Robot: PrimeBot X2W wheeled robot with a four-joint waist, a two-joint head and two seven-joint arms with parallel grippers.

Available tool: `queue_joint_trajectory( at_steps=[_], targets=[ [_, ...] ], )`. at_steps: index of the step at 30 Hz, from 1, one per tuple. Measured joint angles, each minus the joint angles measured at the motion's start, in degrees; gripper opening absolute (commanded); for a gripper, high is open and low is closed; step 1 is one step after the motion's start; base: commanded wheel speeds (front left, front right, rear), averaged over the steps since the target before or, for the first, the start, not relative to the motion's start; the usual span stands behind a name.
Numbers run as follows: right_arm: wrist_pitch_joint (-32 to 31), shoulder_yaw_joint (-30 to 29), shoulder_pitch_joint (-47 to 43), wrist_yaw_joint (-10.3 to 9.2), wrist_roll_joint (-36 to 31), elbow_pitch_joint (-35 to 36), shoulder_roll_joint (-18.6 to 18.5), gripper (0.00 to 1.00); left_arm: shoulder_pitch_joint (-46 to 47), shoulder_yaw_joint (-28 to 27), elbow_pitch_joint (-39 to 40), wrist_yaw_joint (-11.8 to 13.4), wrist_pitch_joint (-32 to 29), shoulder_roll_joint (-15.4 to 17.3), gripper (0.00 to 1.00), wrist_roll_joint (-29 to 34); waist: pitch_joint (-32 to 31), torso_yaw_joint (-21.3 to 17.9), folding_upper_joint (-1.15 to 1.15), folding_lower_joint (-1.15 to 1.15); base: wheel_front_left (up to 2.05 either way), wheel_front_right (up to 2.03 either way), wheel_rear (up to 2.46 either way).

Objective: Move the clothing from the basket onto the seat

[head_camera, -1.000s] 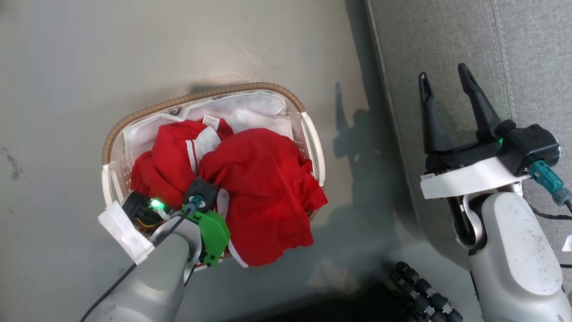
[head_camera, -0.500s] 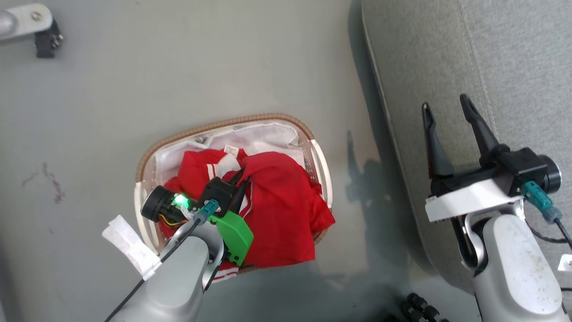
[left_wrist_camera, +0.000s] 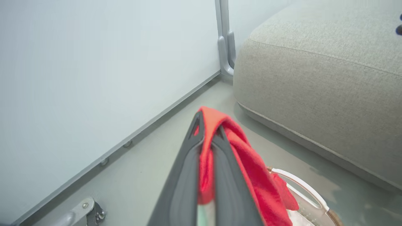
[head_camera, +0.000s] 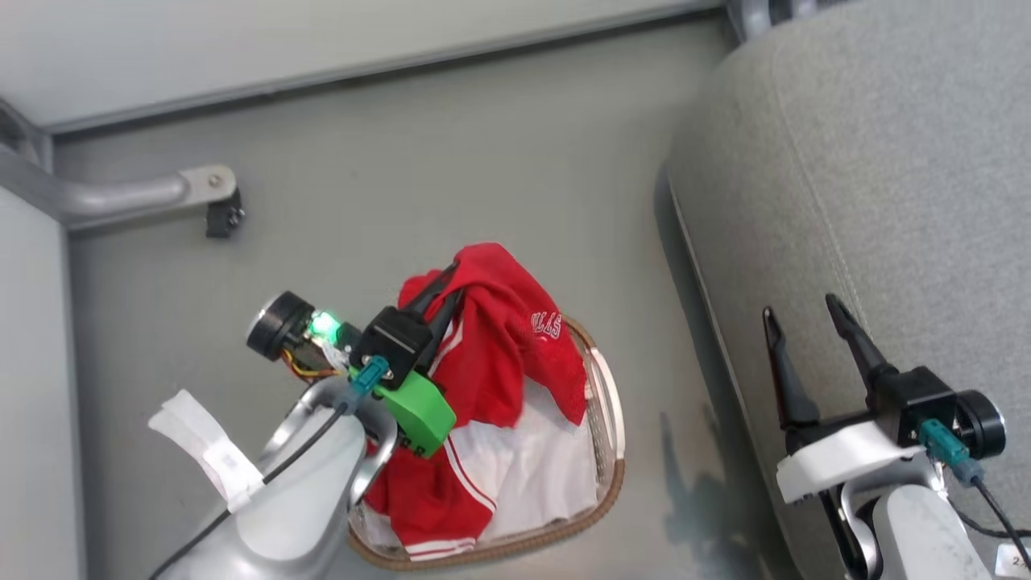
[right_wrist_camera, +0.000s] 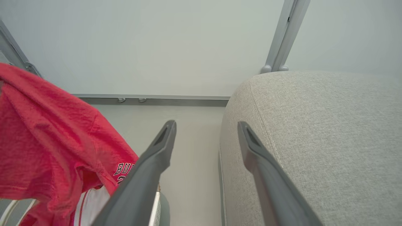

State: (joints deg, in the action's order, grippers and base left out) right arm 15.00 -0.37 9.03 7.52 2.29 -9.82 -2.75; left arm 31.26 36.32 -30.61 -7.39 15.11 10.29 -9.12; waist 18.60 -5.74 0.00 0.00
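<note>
While the left hand (head_camera: 449, 278) is clenched on a fold of the plain red garment (head_camera: 499, 338), this cloth hangs from the closed fingers above the basket (head_camera: 614, 451), and its small white lettering is turned toward the seat (head_camera: 886, 201). In the left wrist view the red fabric is pinched between the two dark fingers (left_wrist_camera: 185, 175) and falls over one of them, down toward the basket. The lower edge of the garment hangs over the basket's opening. The second garment (head_camera: 423, 491) — red with white panels and thin white stripes — lies inside the basket and is partly covered by the left forearm. The basket stands on the grey floor (head_camera: 451, 161), near the seat but apart from it. The right hand (head_camera: 799, 306) is released — its two fingers stand wide apart with nothing between them, and they point along the rounded front edge of the seat.
</note>
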Motion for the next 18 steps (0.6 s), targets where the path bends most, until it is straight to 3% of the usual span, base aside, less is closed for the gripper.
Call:
queue_joint_trajectory(
  at_steps=[11, 18],
  targets=[
    [0.00, 1.89, -4.40, 0.00, -0.34, -0.46, 0.00, 1.00, 10.78, 5.82, 4.87, -0.09, 0.01, 6.15, 0.00, -0.47, -12.19, 2.40, 0.00, 0.00, 0.00, 0.00, 0.00],
    [0.00, 3.21, -5.28, 0.00, -0.45, 0.24, -0.01, 1.00, 18.50, 9.09, 4.70, -0.09, 0.00, 7.70, 0.00, -1.37, -16.77, 3.39, 0.00, 0.00, 0.00, 0.00, 0.00]
  ],
)
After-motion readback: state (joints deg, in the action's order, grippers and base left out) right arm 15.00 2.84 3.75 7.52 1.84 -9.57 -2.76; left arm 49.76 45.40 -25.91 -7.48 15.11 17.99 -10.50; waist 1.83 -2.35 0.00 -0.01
